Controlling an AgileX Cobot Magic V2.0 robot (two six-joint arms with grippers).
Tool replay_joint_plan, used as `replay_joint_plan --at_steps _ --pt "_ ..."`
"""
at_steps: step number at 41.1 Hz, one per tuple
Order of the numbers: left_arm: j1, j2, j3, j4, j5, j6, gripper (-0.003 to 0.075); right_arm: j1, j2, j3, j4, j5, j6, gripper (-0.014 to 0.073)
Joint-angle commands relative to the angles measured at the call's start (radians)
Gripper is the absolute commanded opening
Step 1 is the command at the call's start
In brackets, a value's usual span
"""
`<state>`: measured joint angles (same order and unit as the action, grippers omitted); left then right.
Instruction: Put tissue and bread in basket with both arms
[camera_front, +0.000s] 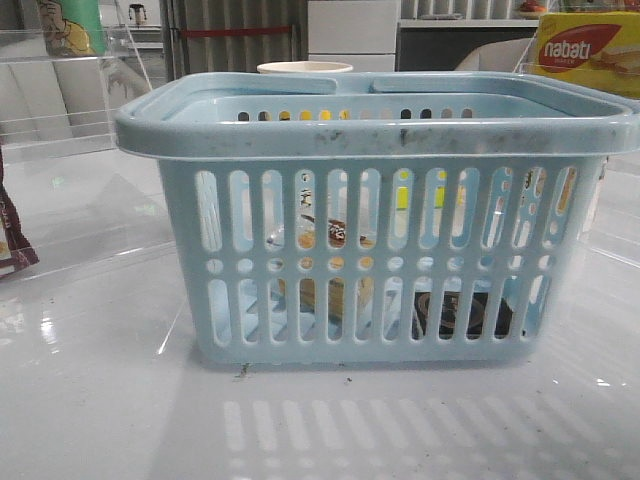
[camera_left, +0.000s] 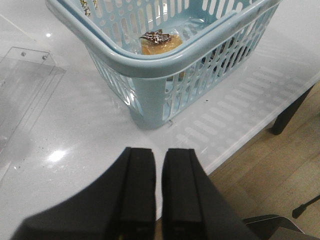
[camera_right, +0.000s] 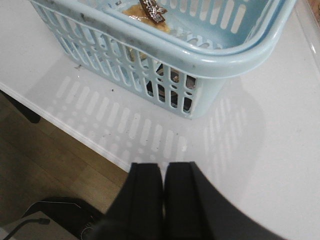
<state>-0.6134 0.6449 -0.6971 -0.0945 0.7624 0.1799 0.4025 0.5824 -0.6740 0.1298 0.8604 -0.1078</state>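
Both grippers hang back from the work with nothing in them. The left gripper (camera_left: 159, 200) has its two black fingers drawn nearly together, only a thin slit between them, over the white table (camera_left: 75, 130) near its edge. The right gripper (camera_right: 163, 200) is clenched the same way, pads almost touching, near the table's front edge. Ahead of each stands the basket (camera_front: 370, 135), apart from both grippers, one corner turned toward each wrist camera; its long side faces the front camera. The bread (camera_left: 160, 42) lies on the basket floor, its dark label end (camera_right: 153, 11) pointing away from the left gripper; I cannot tell its long axis for certain. Through the slots low on the right, a dark low shape (camera_front: 462, 312) sits on the floor, likely the tissue. A yellow-red box (camera_front: 588, 52) sits behind.
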Motion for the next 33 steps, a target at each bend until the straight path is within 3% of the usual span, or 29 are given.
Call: replay_joint_plan --at_steps 1,10,33 --pt "-0.005 -0.002 -0.027 -0.006 -0.079 -0.009 0.0094 -0.003 0.000 -0.026 0.000 -0.056 0.001 0.0076" --pt "-0.005 -0.002 -0.027 -0.017 -0.070 -0.009 0.0093 -0.003 0.000 -0.026 0.000 -0.059 -0.056 0.0057" --pt "-0.005 -0.017 -0.023 -0.017 -0.073 -0.009 0.0093 -0.003 0.000 -0.026 0.000 -0.052 -0.055 0.0057"
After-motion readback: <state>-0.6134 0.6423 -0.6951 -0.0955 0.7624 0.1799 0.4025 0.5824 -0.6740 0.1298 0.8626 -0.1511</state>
